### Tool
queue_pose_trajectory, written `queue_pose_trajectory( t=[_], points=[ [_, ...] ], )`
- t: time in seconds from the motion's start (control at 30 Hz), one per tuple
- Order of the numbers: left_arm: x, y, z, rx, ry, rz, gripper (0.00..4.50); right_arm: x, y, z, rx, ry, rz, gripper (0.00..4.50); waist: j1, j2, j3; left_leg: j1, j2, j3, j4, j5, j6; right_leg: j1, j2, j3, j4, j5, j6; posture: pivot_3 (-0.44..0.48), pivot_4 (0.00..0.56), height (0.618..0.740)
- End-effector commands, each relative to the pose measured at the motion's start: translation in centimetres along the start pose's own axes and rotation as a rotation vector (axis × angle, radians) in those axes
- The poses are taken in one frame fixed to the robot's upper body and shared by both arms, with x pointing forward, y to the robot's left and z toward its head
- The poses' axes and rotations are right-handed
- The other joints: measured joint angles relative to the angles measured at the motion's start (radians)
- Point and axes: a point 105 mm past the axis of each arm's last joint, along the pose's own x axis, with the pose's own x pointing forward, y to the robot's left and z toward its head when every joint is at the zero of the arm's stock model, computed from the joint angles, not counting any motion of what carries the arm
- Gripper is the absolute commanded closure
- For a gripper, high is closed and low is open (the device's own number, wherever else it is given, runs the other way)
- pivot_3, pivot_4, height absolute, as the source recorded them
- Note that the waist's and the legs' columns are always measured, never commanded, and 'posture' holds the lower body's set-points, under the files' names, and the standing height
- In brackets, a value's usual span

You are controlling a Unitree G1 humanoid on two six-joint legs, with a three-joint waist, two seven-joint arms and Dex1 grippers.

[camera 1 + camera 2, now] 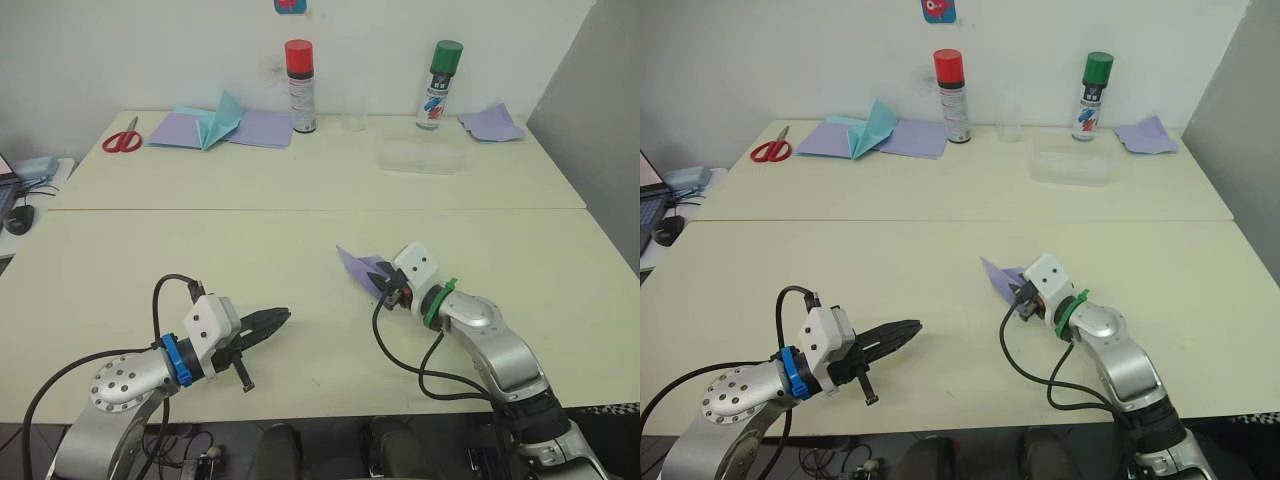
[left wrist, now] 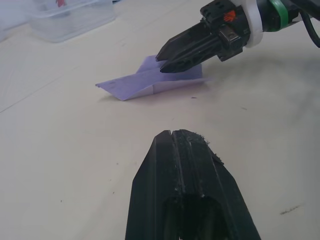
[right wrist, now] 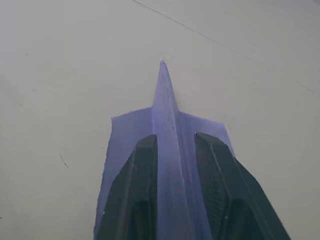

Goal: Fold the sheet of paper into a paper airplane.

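Note:
The sheet of paper, pale lavender, lies on the near table as a pointed paper airplane (image 1: 355, 265) with flat wings and a raised middle ridge (image 3: 165, 100). My right gripper (image 1: 383, 281) is at its rear end, its two black fingers (image 3: 135, 190) a little apart on either side of that ridge, not yet shut on it. The nose points away from the gripper, toward the table's middle. My left gripper (image 1: 278, 319) hovers low over the table to the left of the plane, well apart from it, fingers shut together (image 2: 172, 137) and holding nothing.
On the far table stand a red-capped spray can (image 1: 300, 85), a green-capped can (image 1: 440, 85), a clear cup (image 1: 354, 115) and a clear plastic box (image 1: 422, 155). Red scissors (image 1: 122, 138), lavender sheets with a teal paper shape (image 1: 225, 120), and more paper (image 1: 492, 122) lie there.

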Motion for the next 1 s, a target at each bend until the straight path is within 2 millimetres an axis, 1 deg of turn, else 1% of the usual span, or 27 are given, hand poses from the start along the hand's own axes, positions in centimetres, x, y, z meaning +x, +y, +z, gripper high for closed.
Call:
queue_pose_trajectory(
  t=[0.03, 0.17, 0.27, 0.37, 0.43, 0.57, 0.7, 0.77, 0.83, 0.9, 1.0],
  points=[
    [0.0, -0.3, 0.9, 0.026, -0.022, -0.001, 4.5, 0.1, 0.1, 0.5, -0.012, -0.002, 0.029, 3.29, 0.0, 0.0, 0.0, 0.0, 0.0, 0.0, 0.0, 0.0, 0.0, 0.0, 0.0, 0.0, 0.0, 0.0, 0.0, 0.0, 0.15, 0.74],
    [0.0, -0.5, 1.1, 0.028, -0.025, 0.0, 4.5, 0.2, 0.4, 0.1, -0.005, 0.034, 0.058, 3.29, 0.0, 0.0, 0.0, 0.0, 0.0, 0.0, 0.0, 0.0, 0.0, 0.0, 0.0, 0.0, 0.0, 0.0, 0.0, 0.0, 0.15, 0.74],
    [0.1, -0.5, 1.2, 0.03, -0.028, 0.006, 4.5, 0.4, 0.7, -0.2, 0.043, 0.053, 0.057, 3.29, 0.0, 0.0, 0.0, 0.0, 0.0, 0.0, 0.0, 0.0, 0.0, 0.0, 0.0, 0.0, 0.0, 0.0, 0.0, 0.0, 0.15, 0.74],
    [0.1, -0.5, 1.3, 0.031, -0.03, 0.015, 4.5, 0.4, 0.5, -0.4, 0.067, 0.057, 0.021, 3.92, 0.0, 0.0, 0.0, 0.0, 0.0, 0.0, 0.0, 0.0, 0.0, 0.0, 0.0, 0.0, 0.0, 0.0, 0.0, 0.0, 0.15, 0.74],
    [0.2, -0.5, 1.4, 0.031, -0.032, 0.019, 4.5, 0.3, 0.4, -0.3, 0.08, 0.05, 0.002, 4.49, 0.0, 0.0, 0.0, 0.0, 0.0, 0.0, 0.0, 0.0, 0.0, 0.0, 0.0, 0.0, 0.0, 0.0, 0.0, 0.0, 0.15, 0.74],
    [0.3, -0.6, 1.6, 0.03, -0.039, 0.025, 4.5, -0.2, -0.2, 0.2, 0.107, 0.018, -0.047, 4.49, 0.0, 0.0, 0.0, 0.0, 0.0, 0.0, 0.0, 0.0, 0.0, 0.0, 0.0, 0.0, 0.0, 0.0, 0.0, 0.0, 0.15, 0.74],
    [1.0, -0.4, 2.3, 0.023, -0.067, 0.016, 4.5, -1.4, -1.8, 1.8, 0.183, -0.089, -0.176, 4.49, 0.0, 0.0, 0.0, 0.0, 0.0, 0.0, 0.0, 0.0, 0.0, 0.0, 0.0, 0.0, 0.0, 0.0, 0.0, 0.0, 0.15, 0.74],
    [1.7, -0.3, 3.2, 0.009, -0.096, -0.01, 4.5, -2.0, -3.3, 1.4, 0.221, -0.078, -0.283, 4.49, 0.0, 0.0, 0.0, 0.0, 0.0, -0.001, 0.0, 0.0, 0.0, 0.0, 0.0, 0.0, 0.0, 0.0, 0.0, 0.0, 0.15, 0.74],
    [2.4, -0.3, 3.8, 0.002, -0.112, -0.038, 4.5, -2.1, -4.1, 0.4, 0.289, -0.042, -0.358, 4.49, 0.001, 0.0, 0.0, 0.0, 0.0, -0.001, 0.0, 0.0, 0.0, 0.0, 0.0, 0.0, 0.0, 0.0, 0.001, 0.0, 0.15, 0.74],
    [2.9, -0.2, 4.1, 0.004, -0.112, -0.061, 4.5, -1.8, -4.6, -0.6, 0.343, -0.008, -0.415, 4.49, 0.0, 0.0, 0.0, 0.0, -0.001, -0.001, 0.001, 0.0, 0.0, 0.001, 0.0, 0.0, 0.0, 0.001, 0.001, 0.0, 0.15, 0.74],
    [3.3, 0.6, 4.1, 0.015, -0.105, -0.076, 4.5, -1.3, -5.3, -1.6, 0.369, 0.047, -0.488, 4.49, -0.004, 0.0, 0.0, 0.0, -0.001, 0.001, 0.001, 0.0, 0.0, 0.0, 0.0, 0.0, 0.0, 0.001, 0.002, 0.0, 0.15, 0.74]
  ],
)
